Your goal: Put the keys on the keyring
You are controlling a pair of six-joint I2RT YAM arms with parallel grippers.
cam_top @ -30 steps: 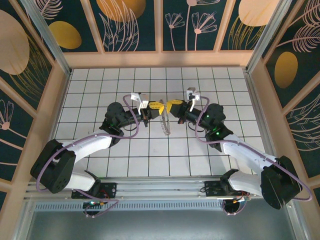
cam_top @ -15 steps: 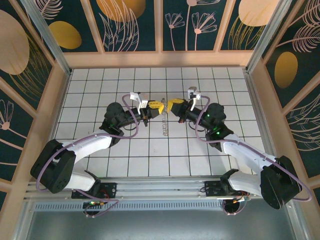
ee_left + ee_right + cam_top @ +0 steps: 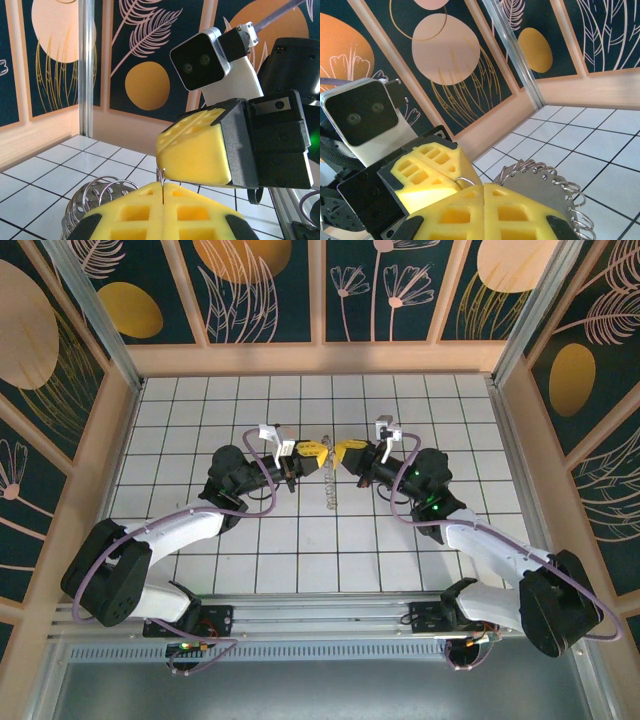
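The left end effector (image 3: 312, 452) and the right end effector (image 3: 345, 451) are meeting tip to tip above the middle of the white tiled table (image 3: 300, 540). The keyring (image 3: 330, 487) is hanging just beneath the spot where they are meeting, seen nearly edge-on; whether its lower end is touching the table cannot be told.

In the left wrist view, the left yellow fingers (image 3: 130, 212) are pressing together, pinching a thin silvery pin (image 3: 162, 181) that is standing up out of their seam. This is part of the ring. The right end effector's yellow pad is sitting just above it.

In the right wrist view, the right fingers (image 3: 515, 210) are also pressing together. A small wire loop (image 3: 465, 180) is rising at their tips, and the keyring, its rim lined with small loops, is lying just beside them.
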